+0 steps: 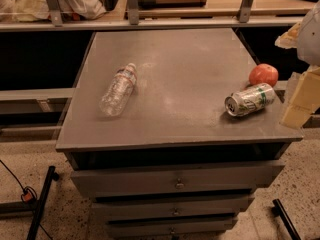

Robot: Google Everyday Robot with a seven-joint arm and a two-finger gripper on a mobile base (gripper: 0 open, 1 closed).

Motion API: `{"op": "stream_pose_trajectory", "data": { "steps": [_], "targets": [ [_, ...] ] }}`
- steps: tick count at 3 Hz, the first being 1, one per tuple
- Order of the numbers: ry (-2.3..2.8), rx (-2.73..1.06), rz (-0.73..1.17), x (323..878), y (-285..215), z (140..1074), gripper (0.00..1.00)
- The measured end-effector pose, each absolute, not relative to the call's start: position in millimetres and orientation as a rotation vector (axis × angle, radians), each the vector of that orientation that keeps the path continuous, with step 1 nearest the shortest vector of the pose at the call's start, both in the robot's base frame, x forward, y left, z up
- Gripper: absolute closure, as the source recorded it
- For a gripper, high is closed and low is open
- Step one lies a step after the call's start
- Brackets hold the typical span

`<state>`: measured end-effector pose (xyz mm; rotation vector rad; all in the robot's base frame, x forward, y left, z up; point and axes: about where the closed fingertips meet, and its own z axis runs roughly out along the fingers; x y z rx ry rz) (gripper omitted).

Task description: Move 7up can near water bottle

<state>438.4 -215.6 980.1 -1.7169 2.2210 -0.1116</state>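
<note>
The 7up can (249,100) lies on its side near the right edge of the grey cabinet top (185,69), its silver pull-tab end facing front-left. The water bottle (118,89) lies on its side on the left part of the top, white cap pointing to the back. About a third of the top's width separates them. My gripper (300,100) is at the right edge of the view, just right of the can and well above it, not touching it. Part of it is cut off by the frame.
A round orange-red fruit (263,74) sits right behind the can. The cabinet has several drawers (177,183) below its top. A shelf rail with metal brackets (132,4) runs along the back. Black stand legs (40,204) stand on the floor at left.
</note>
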Motion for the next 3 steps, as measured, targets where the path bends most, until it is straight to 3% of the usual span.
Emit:
{"op": "stream_pose_trajectory", "data": {
  "steps": [2,3],
  "targets": [
    [2.212,-1.754,-0.215,447,-216,971,0.00],
    [2.145,-1.842,-0.319,485,-223,949,0.00]
  ]
}}
